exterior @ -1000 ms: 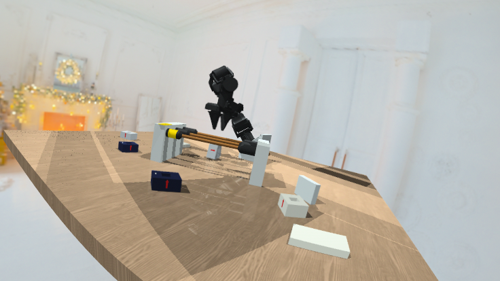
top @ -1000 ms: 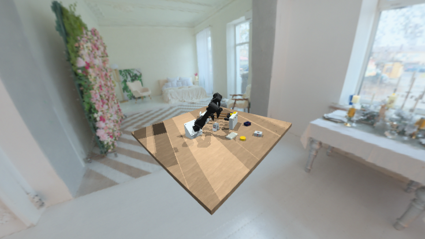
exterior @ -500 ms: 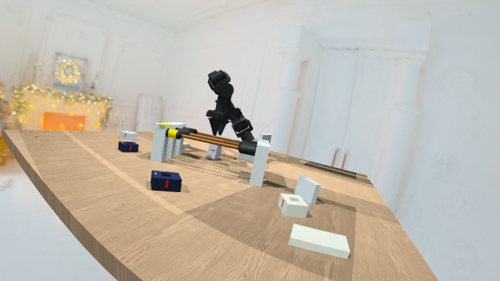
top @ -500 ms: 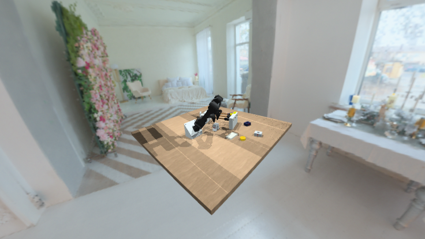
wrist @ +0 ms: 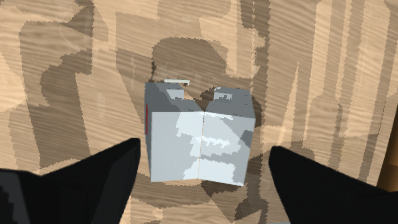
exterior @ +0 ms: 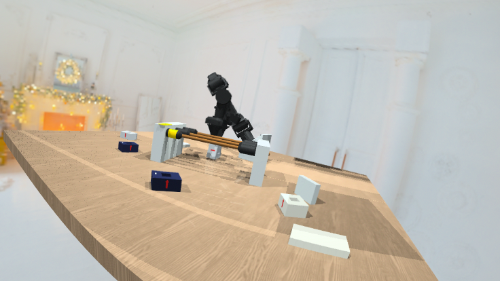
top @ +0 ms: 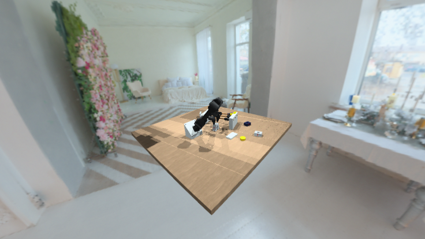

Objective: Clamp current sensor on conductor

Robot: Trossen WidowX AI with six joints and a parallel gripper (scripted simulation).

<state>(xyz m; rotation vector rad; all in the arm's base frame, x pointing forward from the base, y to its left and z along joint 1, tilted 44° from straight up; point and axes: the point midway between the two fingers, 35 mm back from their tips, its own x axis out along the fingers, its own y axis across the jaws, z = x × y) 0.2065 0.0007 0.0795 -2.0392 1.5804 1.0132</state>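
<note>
Right now, your wooden table (top: 193, 161) (exterior: 115, 195) (wrist: 107, 100) carries the whole setup, with the black arm (top: 205, 117) (exterior: 223, 99) leaning over it. Next in size, you have the conductor stand: a pale end block (top: 233, 120) (exterior: 157, 143) and a pale post (exterior: 259, 165), with copper-coloured conductors (exterior: 212, 140) running between them. Black sleeves sit at the conductor ends, and you can see a yellow band (exterior: 172, 134) on one of them, beside the end block.

Your gripper (top: 216, 122) (exterior: 215, 138) (wrist: 206, 151) has its fingers apart, with nothing clamped. In the wrist view one fingertip is on each side of the open split-core sensor (top: 215, 127) (exterior: 213, 151) (wrist: 200, 145), neither visibly gripping it. That sensor stands on the table, away from the conductors, its two grey-white halves spread in the middle of your wrist view; a red mark shows on its side.

Smaller still, you've got a white slab (exterior: 318, 241) lying near a white block with a red arrow (exterior: 293, 205), and a dark blue block (exterior: 166, 181), also arrow-marked, in front of the stand. Smallest, a yellow disc (top: 242, 138) lies on the tabletop.
</note>
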